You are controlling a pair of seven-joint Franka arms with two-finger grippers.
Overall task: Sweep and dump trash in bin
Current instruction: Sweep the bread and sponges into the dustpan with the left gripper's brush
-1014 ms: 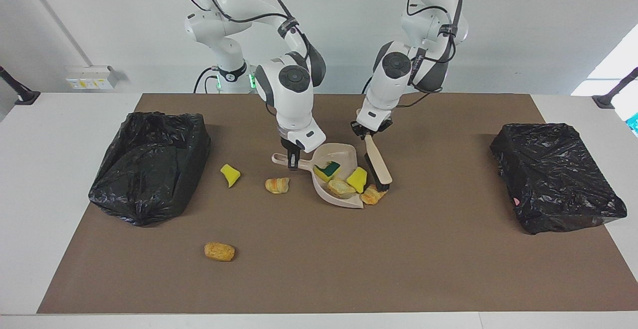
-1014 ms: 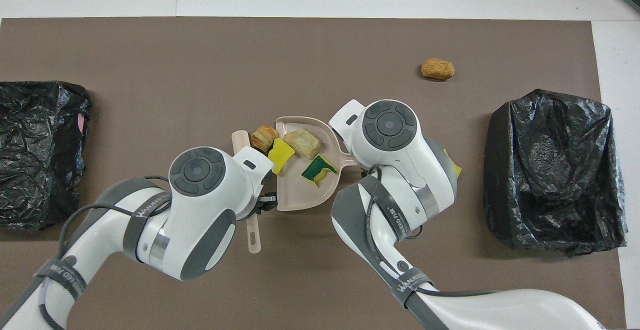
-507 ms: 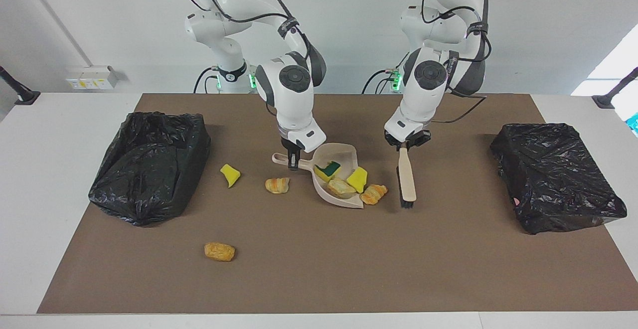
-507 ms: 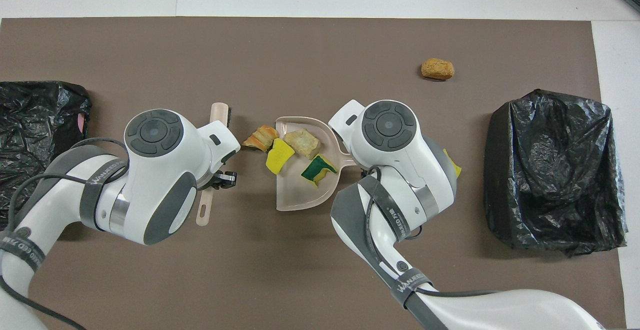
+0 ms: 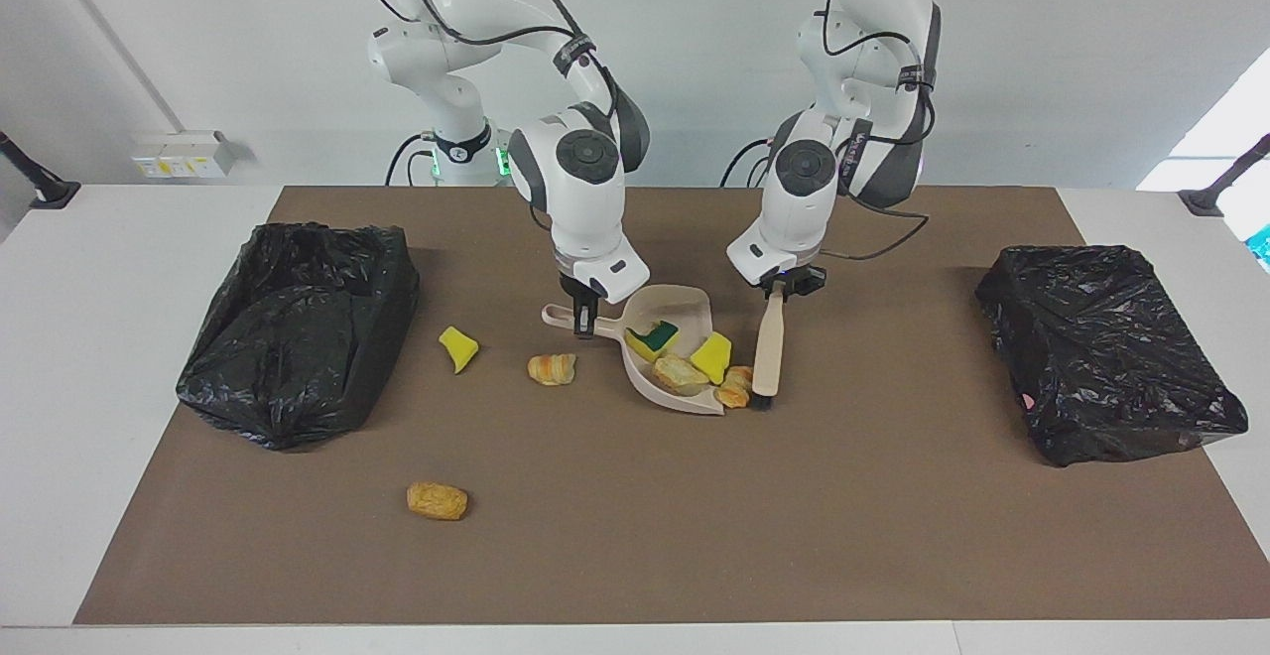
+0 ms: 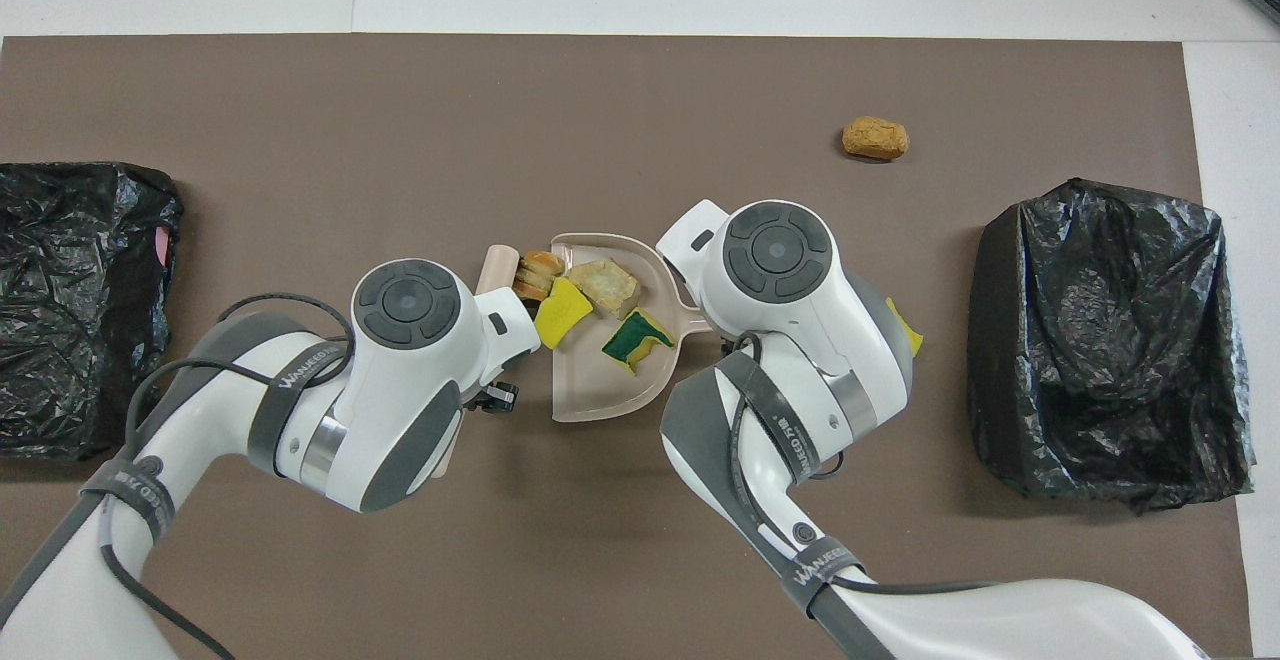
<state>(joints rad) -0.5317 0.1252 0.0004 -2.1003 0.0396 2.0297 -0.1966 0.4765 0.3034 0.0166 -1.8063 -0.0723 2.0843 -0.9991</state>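
Observation:
My right gripper (image 5: 583,322) is shut on the handle of the beige dustpan (image 5: 685,295), which rests on the mat. In the pan lie a yellow-green sponge (image 5: 650,337), a tan chunk (image 5: 679,373) and a yellow sponge bit (image 5: 711,356). My left gripper (image 5: 779,290) is shut on the beige brush (image 5: 767,347). Its bristles touch an orange-brown lump (image 5: 735,387) at the pan's lip. Loose trash lies toward the right arm's end: a yellow bit (image 5: 457,347), a bread-like lump (image 5: 552,368) and an orange-brown lump (image 5: 437,500) farthest from the robots.
A bin lined with a black bag (image 5: 298,327) stands at the right arm's end of the brown mat (image 5: 893,536). A second black-bagged bin (image 5: 1106,347) stands at the left arm's end. White table edge surrounds the mat.
My left gripper swung the brush away toward its own end, then back to the pan. The orange-brown lump now sits pressed against the pan's lip. My right gripper and the dustpan have not moved.

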